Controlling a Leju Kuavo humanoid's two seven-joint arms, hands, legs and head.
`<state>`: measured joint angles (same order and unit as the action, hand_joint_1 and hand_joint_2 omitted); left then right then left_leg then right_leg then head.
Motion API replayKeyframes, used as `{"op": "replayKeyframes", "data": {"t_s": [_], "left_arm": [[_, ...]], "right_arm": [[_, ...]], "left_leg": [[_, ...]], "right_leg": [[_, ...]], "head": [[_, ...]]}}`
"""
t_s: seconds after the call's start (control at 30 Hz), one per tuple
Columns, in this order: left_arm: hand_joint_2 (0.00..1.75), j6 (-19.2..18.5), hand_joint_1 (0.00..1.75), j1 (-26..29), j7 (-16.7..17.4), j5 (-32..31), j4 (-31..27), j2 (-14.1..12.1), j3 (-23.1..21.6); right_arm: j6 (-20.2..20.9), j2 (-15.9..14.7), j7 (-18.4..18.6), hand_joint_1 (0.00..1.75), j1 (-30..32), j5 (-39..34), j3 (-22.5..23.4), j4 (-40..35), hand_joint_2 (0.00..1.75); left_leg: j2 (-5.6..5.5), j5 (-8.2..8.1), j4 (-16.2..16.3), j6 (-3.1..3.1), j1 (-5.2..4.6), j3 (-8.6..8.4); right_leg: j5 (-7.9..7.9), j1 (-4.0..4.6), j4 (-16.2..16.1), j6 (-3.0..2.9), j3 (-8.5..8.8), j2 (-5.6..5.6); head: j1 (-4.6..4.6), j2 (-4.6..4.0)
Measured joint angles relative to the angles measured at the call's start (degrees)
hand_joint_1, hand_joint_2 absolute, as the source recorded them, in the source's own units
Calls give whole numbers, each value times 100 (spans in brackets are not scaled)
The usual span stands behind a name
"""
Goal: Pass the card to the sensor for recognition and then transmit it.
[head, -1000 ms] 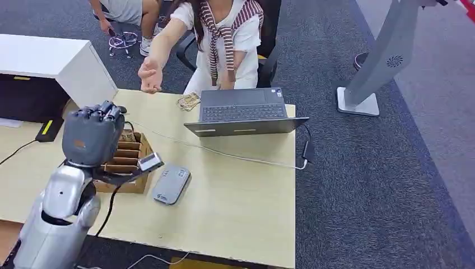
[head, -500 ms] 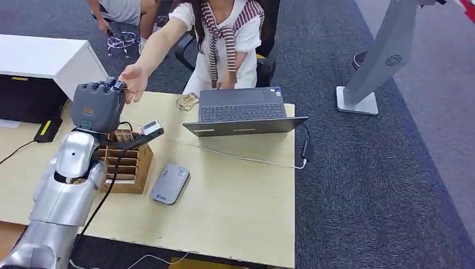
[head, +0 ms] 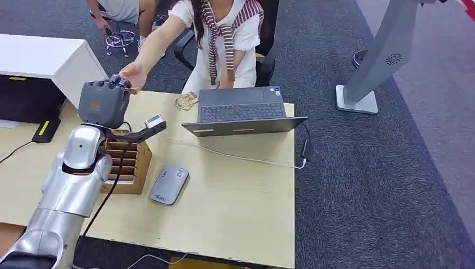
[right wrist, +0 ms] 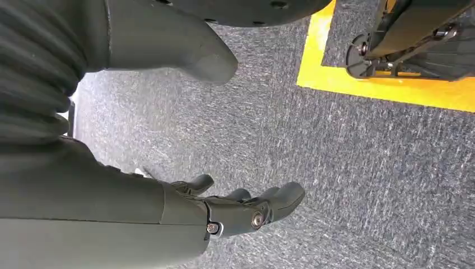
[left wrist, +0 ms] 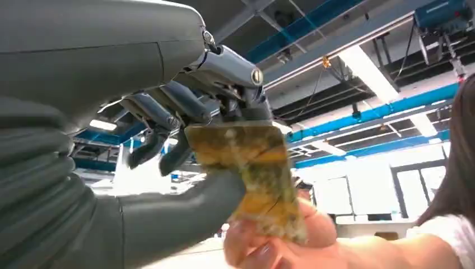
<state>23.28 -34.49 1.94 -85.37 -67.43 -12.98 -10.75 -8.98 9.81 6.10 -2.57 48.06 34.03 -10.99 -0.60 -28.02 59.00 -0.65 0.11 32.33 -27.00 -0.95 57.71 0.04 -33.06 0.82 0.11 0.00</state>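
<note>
Left hand [left wrist: 185, 151]: we pinch the card [left wrist: 249, 168].
Person's hand [left wrist: 280, 241]: touching card's far end.
Release: we let go only once their grip looks firm.
Right hand [right wrist: 246, 210]: hanging, fingers apart, empty.

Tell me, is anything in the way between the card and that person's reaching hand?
Nothing visible. The left hand holds the card raised above the table, and the person's hand already touches the card's far end.

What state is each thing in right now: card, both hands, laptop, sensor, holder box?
card: held by the left hand, person's fingers on its other end
left hand: raised, holding the card
right hand: hanging over the carpet, holding nothing
person's hand: at the card
laptop: open
sensor: flat on the table
holder box: on the table
</note>
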Motion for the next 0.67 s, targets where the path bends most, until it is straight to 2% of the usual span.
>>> {"op": "replayKeyframes", "data": {"t_s": [0.23,0.5,0.63,0.67], "left_arm": [[175,-24,0,21,151,118,55,70,0],[175,9,0,141,147,282,28,160,7],[175,131,0,365,-201,1046,-241,192,88],[175,155,0,547,-385,1455,-484,205,123]], "right_arm": [[26,0,0,0,1,9,0,0,175],[-15,0,11,0,4,9,0,0,175],[-35,0,18,0,10,4,2,0,175],[-42,0,13,0,19,-9,11,0,175]], "left_leg": [[-1,1,0,0,0,3],[-2,1,0,0,0,3],[2,0,0,0,0,4],[2,-1,-1,0,0,7]], "right_leg": [[1,0,0,0,-2,-1],[1,0,0,0,-2,-1],[1,0,1,0,-3,1],[0,0,1,0,-3,1]], "head": [[2,0],[0,0],[2,0],[0,0]]}}
